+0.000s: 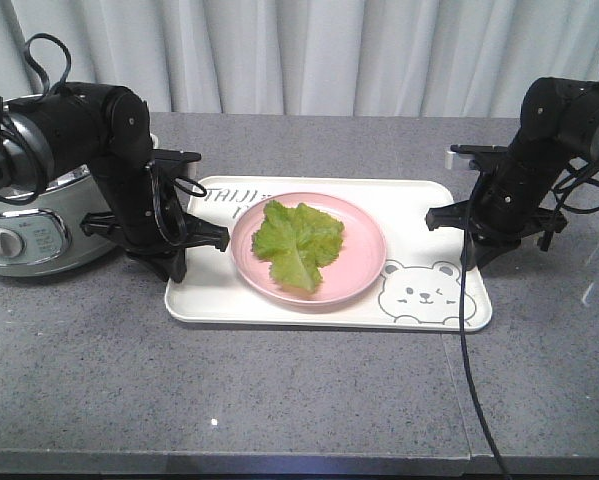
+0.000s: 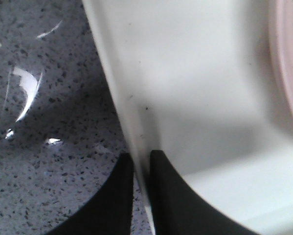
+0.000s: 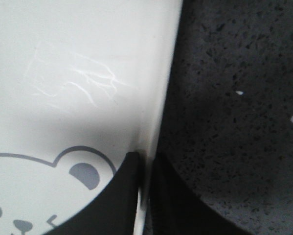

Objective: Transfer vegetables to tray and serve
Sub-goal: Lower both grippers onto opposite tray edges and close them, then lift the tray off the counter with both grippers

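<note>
A green ruffled lettuce leaf (image 1: 299,242) lies on a round pink plate (image 1: 364,262) that sits on the cream-white tray (image 1: 424,210) with the bear face. My left gripper (image 1: 177,268) is shut on the tray's left rim (image 2: 131,127), one finger outside and one inside the rim. My right gripper (image 1: 476,258) is shut on the tray's right rim (image 3: 158,112) beside the bear's ear. The tray rests on the grey speckled counter. A sliver of the pink plate (image 2: 288,73) shows in the left wrist view.
A pale rice cooker (image 1: 29,225) stands at the far left behind my left arm. A black cable (image 1: 467,340) hangs from the right arm across the tray's right front corner down to the counter's front edge. White curtains hang behind.
</note>
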Robot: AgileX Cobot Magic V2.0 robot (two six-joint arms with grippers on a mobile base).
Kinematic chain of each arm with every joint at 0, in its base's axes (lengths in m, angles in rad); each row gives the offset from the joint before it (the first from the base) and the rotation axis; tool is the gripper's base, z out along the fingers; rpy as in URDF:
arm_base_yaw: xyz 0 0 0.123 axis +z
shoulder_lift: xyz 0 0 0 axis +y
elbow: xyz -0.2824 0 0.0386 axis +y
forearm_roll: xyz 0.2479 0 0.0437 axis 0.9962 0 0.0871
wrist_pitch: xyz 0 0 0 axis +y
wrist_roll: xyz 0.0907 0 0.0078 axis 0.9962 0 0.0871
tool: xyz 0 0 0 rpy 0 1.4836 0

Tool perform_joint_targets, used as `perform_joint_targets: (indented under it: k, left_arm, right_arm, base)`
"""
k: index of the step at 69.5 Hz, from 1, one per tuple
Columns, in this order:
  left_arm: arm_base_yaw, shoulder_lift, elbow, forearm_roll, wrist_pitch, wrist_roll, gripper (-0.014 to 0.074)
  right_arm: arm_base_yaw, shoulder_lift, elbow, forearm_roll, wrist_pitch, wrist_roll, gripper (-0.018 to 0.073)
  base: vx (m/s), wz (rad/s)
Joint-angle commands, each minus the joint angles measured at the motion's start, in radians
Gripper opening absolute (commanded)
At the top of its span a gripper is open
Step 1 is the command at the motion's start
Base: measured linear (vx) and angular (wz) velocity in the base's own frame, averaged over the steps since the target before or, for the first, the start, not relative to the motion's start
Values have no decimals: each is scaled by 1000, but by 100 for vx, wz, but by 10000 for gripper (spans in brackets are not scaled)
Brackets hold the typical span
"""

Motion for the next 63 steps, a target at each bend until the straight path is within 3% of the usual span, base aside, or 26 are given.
perform_joint_targets:
  k: [1, 63]
  left_arm:
    - [-28, -84, -42, -155, -81, 31, -7]
    - [-28, -267, -58, -176, -70, 38, -7]
  right_arm:
    - [18, -90, -24, 133, 38, -35, -10]
    - [18, -305, -24, 135, 48, -38, -10]
  base:
    - [0, 0]
    - [0, 0]
